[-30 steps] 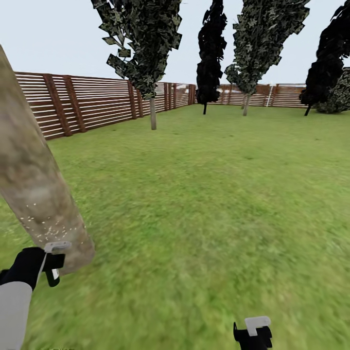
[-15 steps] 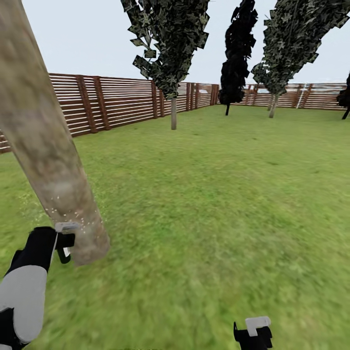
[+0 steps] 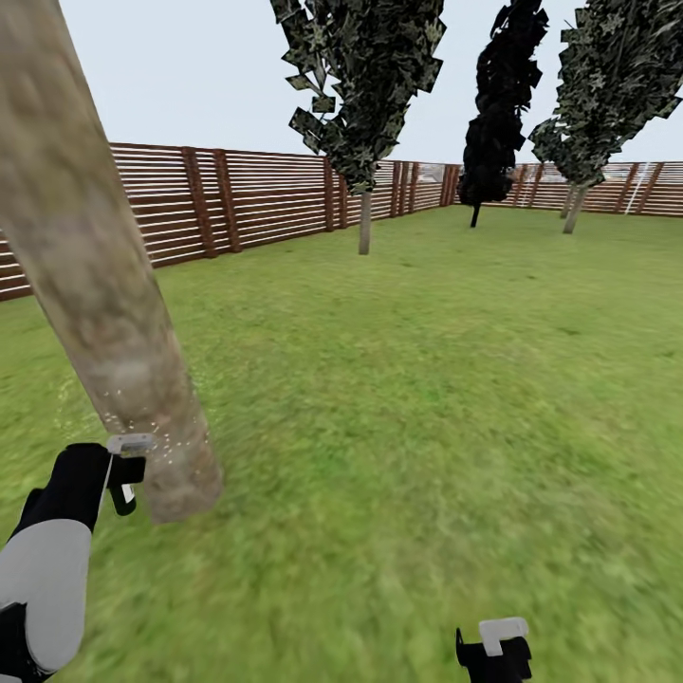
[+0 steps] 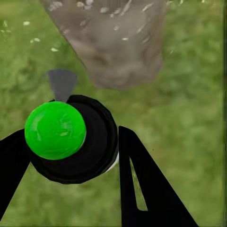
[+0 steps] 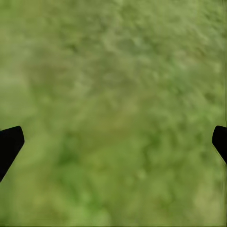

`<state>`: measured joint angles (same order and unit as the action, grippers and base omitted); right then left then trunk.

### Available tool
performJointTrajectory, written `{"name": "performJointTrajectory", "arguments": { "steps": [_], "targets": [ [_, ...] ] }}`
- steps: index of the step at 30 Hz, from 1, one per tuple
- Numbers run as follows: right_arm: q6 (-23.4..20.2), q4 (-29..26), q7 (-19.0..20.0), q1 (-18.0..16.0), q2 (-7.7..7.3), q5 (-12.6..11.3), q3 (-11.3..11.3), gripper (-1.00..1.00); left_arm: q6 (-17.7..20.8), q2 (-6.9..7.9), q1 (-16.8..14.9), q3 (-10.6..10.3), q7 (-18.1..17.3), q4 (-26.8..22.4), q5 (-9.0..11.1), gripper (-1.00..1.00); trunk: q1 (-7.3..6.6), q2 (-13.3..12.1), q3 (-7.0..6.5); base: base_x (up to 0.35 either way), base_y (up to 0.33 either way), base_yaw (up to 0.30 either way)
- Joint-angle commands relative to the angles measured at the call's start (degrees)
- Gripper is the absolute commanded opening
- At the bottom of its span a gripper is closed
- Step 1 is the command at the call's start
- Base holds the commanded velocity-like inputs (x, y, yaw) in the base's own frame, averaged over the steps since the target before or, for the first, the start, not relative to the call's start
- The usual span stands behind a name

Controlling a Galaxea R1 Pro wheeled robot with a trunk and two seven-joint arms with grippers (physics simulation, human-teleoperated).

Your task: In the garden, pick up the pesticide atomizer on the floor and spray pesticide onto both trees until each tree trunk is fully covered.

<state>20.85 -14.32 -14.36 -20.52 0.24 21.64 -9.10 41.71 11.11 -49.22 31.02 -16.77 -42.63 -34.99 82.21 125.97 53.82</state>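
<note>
The pesticide atomizer (image 4: 71, 139), a black body with a green cap and a grey nozzle, is held clamped in the left claw (image 3: 121, 471) at the near left, its nozzle pointed at the base of the leaning tree trunk (image 3: 100, 275) just beside it. White specks of pesticide (image 3: 152, 438) are seen only low on the bark, so full cover would best be reached if the nozzle were kept trained on the trunk and swept upward and around over the bare bark. The right claw (image 3: 493, 655) hangs spread apart and empty over the lawn (image 3: 427, 379) at the near right, with the wooden fence (image 3: 256, 199) far behind.
</note>
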Motion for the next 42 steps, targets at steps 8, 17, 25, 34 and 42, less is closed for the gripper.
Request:
{"name": "performJointTrajectory", "arguments": {
  "steps": [8, 17, 25, 34, 42],
  "targets": [
    [0.2, 0.0, -0.1, 0.0, -0.04, 0.5, -0.3, 1.00, 0.1, 0.00, 0.0, 0.2, -0.5, -0.1, -0.7, -1.00, 0.02, 0.0, 0.05, 0.174, -0.223, 0.000],
    [0.2, 0.0, -0.1, 0.0, -0.04, 0.5, -0.3, 1.00, 0.2, 0.05, -0.1, 0.2, -0.5, -0.1, -0.8, -1.00, 0.02, 0.0, 0.05, 0.031, -0.269, 0.000],
    [0.2, 0.0, -0.1, 0.0, 0.00, 0.5, -0.3, 1.00, 0.2, -0.03, 0.0, 0.2, -0.5, -0.1, -0.8, -1.00, 0.02, 0.0, 0.05, 0.183, -0.237, 0.162],
    [0.2, 0.0, -0.1, 0.0, -0.02, 0.5, -0.3, 1.00, 0.1, -0.36, 0.2, 0.1, -0.5, 0.1, -0.7, -1.00, 0.02, 0.0, 0.05, 0.238, -0.191, 0.274],
    [0.2, 0.0, -0.1, 0.0, -0.03, 0.5, -0.3, 1.00, 0.0, -0.55, 0.3, 0.2, -0.5, 0.3, -0.6, -1.00, 0.02, 0.0, 0.05, 0.235, -0.191, 0.275]
  ]
}}
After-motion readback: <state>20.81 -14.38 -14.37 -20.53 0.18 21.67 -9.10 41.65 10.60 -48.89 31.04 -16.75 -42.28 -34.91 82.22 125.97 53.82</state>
